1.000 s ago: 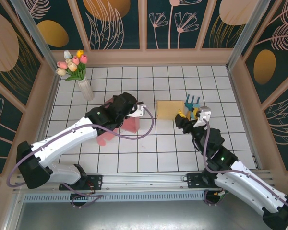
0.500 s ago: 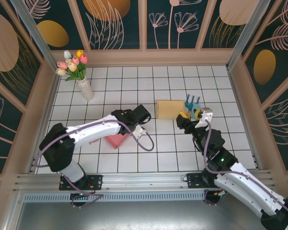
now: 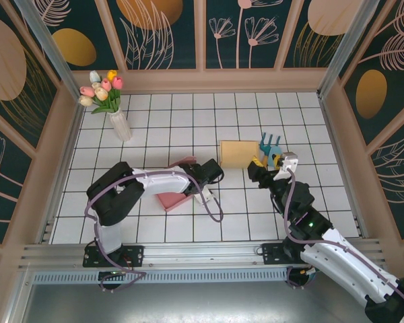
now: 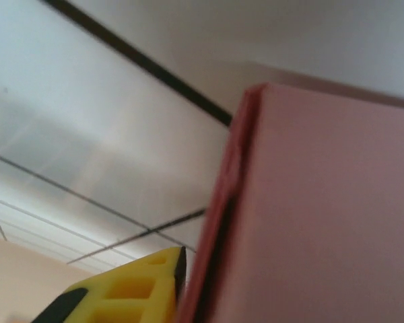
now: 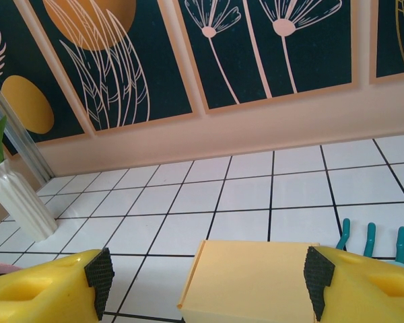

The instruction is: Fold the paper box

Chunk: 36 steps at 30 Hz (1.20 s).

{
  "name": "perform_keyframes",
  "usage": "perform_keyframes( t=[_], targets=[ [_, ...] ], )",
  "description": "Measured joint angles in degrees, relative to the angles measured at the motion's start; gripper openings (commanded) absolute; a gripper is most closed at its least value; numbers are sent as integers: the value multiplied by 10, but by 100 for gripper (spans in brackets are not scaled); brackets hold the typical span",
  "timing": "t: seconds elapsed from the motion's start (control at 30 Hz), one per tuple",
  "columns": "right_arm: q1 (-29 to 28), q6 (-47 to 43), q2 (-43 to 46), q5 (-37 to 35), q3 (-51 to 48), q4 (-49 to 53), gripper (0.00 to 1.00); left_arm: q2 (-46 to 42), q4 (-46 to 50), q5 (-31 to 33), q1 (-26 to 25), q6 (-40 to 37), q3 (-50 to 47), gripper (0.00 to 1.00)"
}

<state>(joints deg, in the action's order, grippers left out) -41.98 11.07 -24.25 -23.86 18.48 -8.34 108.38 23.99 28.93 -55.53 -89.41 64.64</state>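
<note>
Far left you've got the vase of tulips (image 3: 118, 120) on the tiled table (image 3: 188, 114), well apart from the work. Your pink paper box (image 3: 174, 200) lies left of centre, partly under the left arm (image 3: 155, 180), with a pink edge showing on the arm's far side. Your left gripper (image 3: 194, 190) is at the box's right edge. On the wrist cam a pink panel sits hard against one yellow finger (image 4: 131, 296) and the other finger is hidden, so I can't tell whether it's clamped or apart. Further right, a flat yellow box (image 3: 237, 153) lies on the tiles, with a teal pronged thing (image 3: 269, 142) just beside it. Your right gripper (image 3: 259, 163) sits near the yellow box's near right corner, fingers spread wide, nothing between them.
</note>
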Motion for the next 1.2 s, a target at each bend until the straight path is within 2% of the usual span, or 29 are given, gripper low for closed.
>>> perform_keyframes(
  t=[0.1,0.43,0.53,0.63,0.77,0.87,0.97,1.03,1.1,1.2],
  targets=[
    [1,0,0,4,-1,-1,79,8,0,-6,-2,7,15,43],
    [4,0,0,16,-3,-4,79,-40,-7,-5,-16,27,35,48],
    [7,0,-3,18,-3,-5,80,-84,-27,-7,-26,58,28,49],
    [11,0,-12,19,-5,-8,80,-128,-61,-13,-37,127,28,43],
    [14,0,-29,20,-5,-9,81,-197,-156,-17,-45,295,-2,43],
    [15,-2,-45,24,-5,-9,81,-261,-226,12,-47,458,-49,39],
    [16,-3,-75,30,-5,-9,81,-336,-261,63,-47,657,-104,38],
    [16,-5,-99,40,-4,-8,81,-406,-268,92,-47,791,-152,41],
    [17,-11,-122,56,2,-5,82,-513,-265,116,-47,932,-223,46],
    [17,-25,-135,79,15,-4,82,-679,-263,139,-47,1089,-329,51]
  ],
)
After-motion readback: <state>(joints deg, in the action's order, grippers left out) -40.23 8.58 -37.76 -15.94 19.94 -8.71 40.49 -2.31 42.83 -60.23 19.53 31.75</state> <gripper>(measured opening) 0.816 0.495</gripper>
